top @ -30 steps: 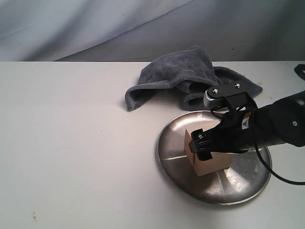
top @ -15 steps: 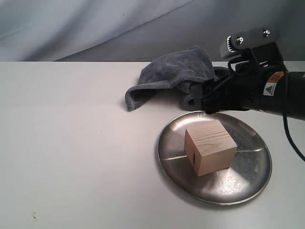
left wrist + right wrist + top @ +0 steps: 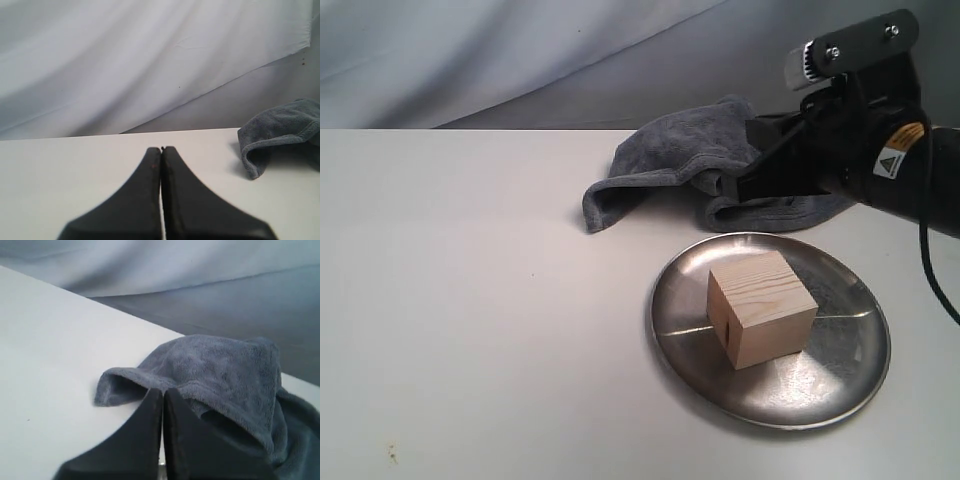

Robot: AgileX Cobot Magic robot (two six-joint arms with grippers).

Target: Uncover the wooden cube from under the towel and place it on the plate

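Wooden cube (image 3: 762, 308) is sitting on the plate (image 3: 840, 370), with the right gripper (image 3: 744, 188) hanging just behind it.

The pale cube is resting flat near the middle of the shiny plate, toward the right end of the counter (image 3: 470, 300) and nearer its front edge. The grey-blue towel (image 3: 690, 160) is lying crumpled by the far edge, just beyond the plate. The right gripper is hovering over the towel's folds, jaws pressed together and gripping nothing. The left gripper (image 3: 161, 148) is likewise clenched and empty, and is pointing along bare counter toward the backdrop. The task is looking done. The likely risk is the right arm sweeping low, snagging the towel or nudging the plate's rim and sliding the cube. The left half of the counter is offering wide open room, while the right end is looking crowded.
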